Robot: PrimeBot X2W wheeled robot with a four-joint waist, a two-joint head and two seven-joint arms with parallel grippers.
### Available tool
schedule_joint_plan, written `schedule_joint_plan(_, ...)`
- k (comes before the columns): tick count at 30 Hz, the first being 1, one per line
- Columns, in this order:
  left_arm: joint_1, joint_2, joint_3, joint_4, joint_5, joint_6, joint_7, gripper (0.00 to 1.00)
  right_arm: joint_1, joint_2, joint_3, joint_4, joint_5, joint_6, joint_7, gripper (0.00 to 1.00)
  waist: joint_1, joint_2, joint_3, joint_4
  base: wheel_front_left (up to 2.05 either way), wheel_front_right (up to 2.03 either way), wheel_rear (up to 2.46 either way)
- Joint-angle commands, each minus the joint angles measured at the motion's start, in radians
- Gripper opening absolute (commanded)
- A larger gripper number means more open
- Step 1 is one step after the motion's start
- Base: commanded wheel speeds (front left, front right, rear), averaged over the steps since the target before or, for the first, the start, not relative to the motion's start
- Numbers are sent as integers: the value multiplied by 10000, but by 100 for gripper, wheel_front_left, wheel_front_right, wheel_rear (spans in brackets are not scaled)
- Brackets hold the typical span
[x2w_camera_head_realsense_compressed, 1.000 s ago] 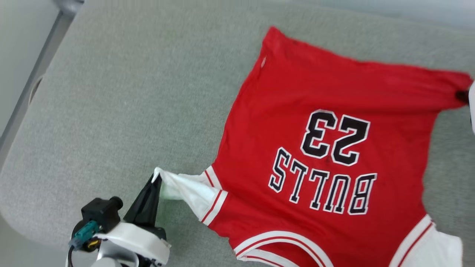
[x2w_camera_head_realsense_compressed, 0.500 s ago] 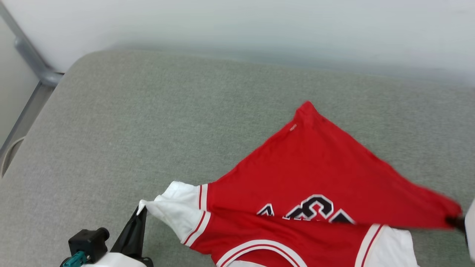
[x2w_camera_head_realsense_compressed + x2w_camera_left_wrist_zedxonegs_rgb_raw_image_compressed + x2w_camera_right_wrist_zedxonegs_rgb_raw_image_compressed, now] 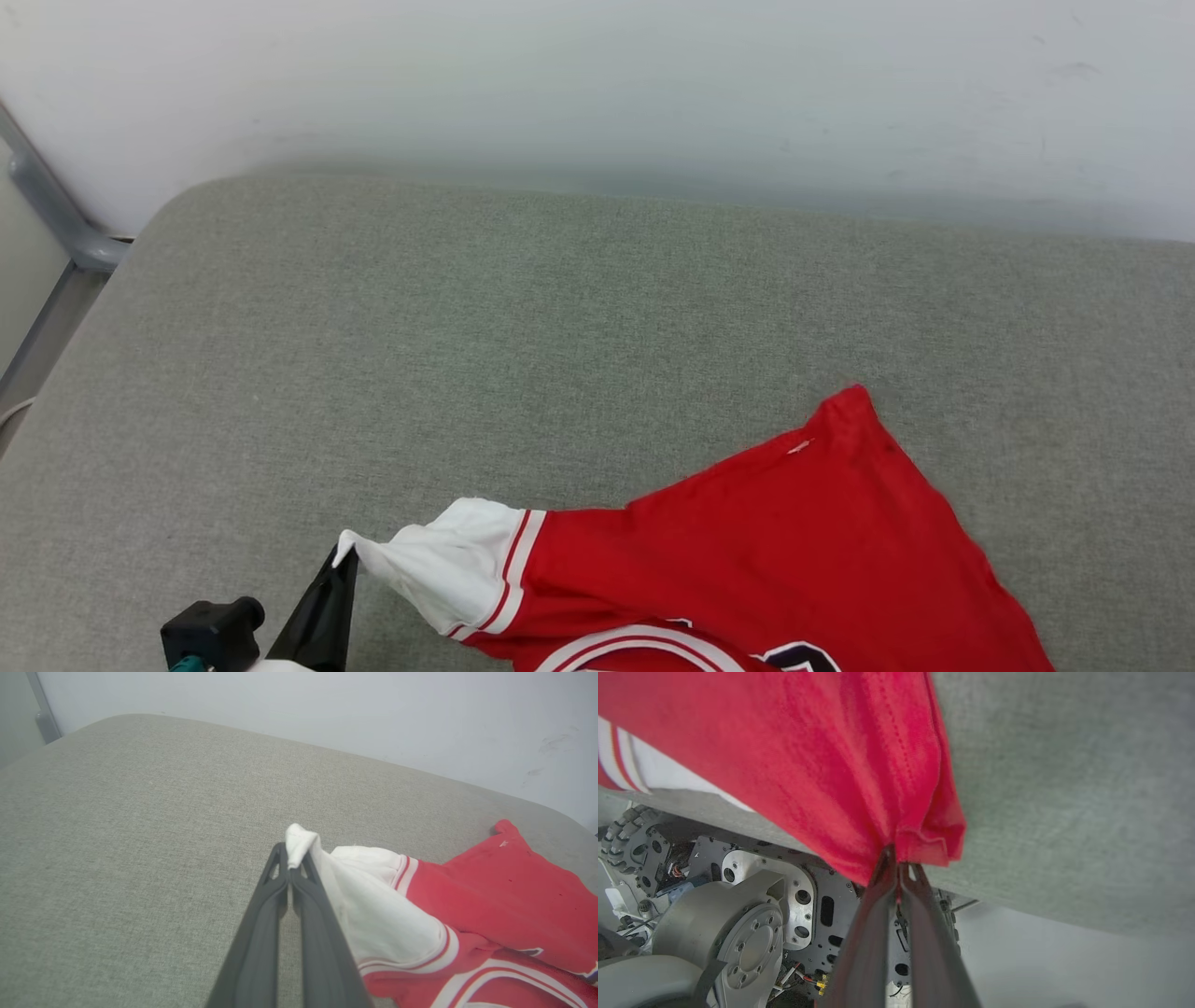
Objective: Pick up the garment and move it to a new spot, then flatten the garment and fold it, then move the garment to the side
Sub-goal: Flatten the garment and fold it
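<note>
Pinching so little cloth is the main hazard. At the left, the left gripper (image 3: 290, 858) has its dark fingers (image 3: 261, 933) pressed together on just the tip of the white sleeve (image 3: 373, 905), and a sharp tug could slip that tip free. Further right, the red jersey (image 3: 747, 560) lies partly on the grey-green cushion (image 3: 467, 327) near its front edge, the red body folded over most of the lettering; uneven pulling might set a crooked crease or drag it off. Farthest right, the right gripper (image 3: 896, 858) is clamped on a bunched red corner (image 3: 934, 835) close to the cushion's edge, with the robot's wheeled base (image 3: 752, 933) below; cloth let go there could drop onto it. The jersey is thin, limp knit with striped trim, falling in soft folds to one pointed free corner. The cushion is coarse weave, round-cornered.
</note>
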State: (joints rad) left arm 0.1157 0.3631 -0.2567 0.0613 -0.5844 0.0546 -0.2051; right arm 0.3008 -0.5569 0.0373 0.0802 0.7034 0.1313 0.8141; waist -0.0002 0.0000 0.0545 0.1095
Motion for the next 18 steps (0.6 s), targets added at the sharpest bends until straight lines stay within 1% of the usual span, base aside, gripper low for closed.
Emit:
schedule_joint_plan(1,21,18,-29,-44,14,52,23,0,224,187,-66,22,-105,-11,-102,0,2,0,-13,-22,0,0,0)
schedule_joint_plan(3,26,32,-46,-57,4,62,37,0,268,427,-211,-3,-164,-11,-324,0,2,0,-29,-52,0,0,0)
schedule_joint_plan(4,33,47,-48,-70,-1,65,44,0,210,507,-309,-49,-235,-11,-466,13,2,0,-40,-68,0,0,0)
schedule_joint_plan(5,41,62,-52,-84,0,74,56,0,112,582,-444,-109,-266,-11,-612,100,2,0,-52,-80,0,0,0)
schedule_joint_plan(7,73,84,-61,-116,2,83,61,0,-77,704,-654,-334,-279,-9,-854,100,2,0,-86,-99,0,0,0)
schedule_joint_plan(10,135,117,-66,-203,10,137,85,0,-468,724,-1038,-860,-333,-9,-1173,100,2,0,-128,-117,0,0,0)
schedule_joint_plan(14,157,144,-99,-376,38,183,134,0,-1253,619,-1408,-1709,-398,-9,-1447,100,2,0,-75,-94,0,0,0)
schedule_joint_plan(18,-47,136,-138,-561,86,223,152,0,-2528,419,-1310,-2352,-528,-9,-1375,100,2,0,164,2,0,0,0)
